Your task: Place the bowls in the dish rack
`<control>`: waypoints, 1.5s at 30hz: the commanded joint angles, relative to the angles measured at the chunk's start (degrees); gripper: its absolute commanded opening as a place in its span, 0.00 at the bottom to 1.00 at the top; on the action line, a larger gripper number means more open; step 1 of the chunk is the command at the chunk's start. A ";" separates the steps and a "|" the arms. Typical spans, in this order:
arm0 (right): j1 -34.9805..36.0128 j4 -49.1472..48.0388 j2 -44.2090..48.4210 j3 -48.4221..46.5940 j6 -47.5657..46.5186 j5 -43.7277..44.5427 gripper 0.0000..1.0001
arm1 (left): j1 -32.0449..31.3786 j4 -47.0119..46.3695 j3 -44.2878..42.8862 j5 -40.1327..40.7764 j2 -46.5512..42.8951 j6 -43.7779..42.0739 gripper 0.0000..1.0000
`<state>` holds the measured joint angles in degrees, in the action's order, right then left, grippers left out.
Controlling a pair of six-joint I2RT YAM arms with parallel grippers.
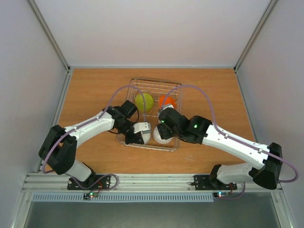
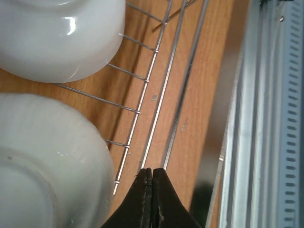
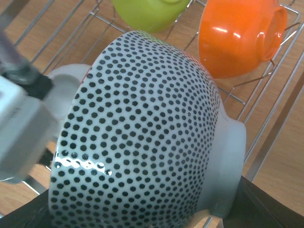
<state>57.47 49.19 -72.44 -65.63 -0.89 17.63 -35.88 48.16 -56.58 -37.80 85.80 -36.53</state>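
Observation:
The wire dish rack [image 1: 176, 142] holds a lime-yellow bowl [image 1: 144, 101] and an orange bowl [image 1: 167, 100] at its far end. Two white bowls stand at its near end, one on the left [image 1: 143, 132] and one on the right [image 1: 163, 136]. My left gripper [image 2: 152, 172] is shut and empty over the rack's near wire edge [image 2: 156, 90], beside the plain white bowl [image 2: 47, 166]. The right wrist view is filled by the dotted white bowl [image 3: 142, 133], tipped on its side. My right gripper [image 1: 165, 122] holds it, one dark finger [image 3: 273, 209] against its foot.
The rack stands mid-table on orange-brown wood [image 1: 95, 90]. An aluminium rail [image 2: 270, 118] runs along the near edge, close to my left gripper. Grey walls close in the table on three sides. The orange bowl [image 3: 237, 33] and lime-yellow bowl [image 3: 147, 12] lie just beyond the dotted one.

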 commanded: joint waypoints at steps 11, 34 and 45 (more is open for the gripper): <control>0.10 -6.93 -0.21 0.77 -2.27 -8.96 0.01 | -1.47 -12.02 1.49 15.81 1.25 5.70 0.00; 0.35 -9.26 -1.06 3.29 -2.74 -12.57 0.01 | 0.09 -25.34 6.16 24.97 -4.83 11.52 0.01; 2.08 -5.75 -7.36 1.31 -4.93 -12.40 0.01 | 6.99 -33.93 14.90 19.88 -26.54 12.13 0.00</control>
<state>58.67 42.85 -76.42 -62.33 -4.08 4.29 -29.85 21.93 -43.97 -18.35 65.12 -25.41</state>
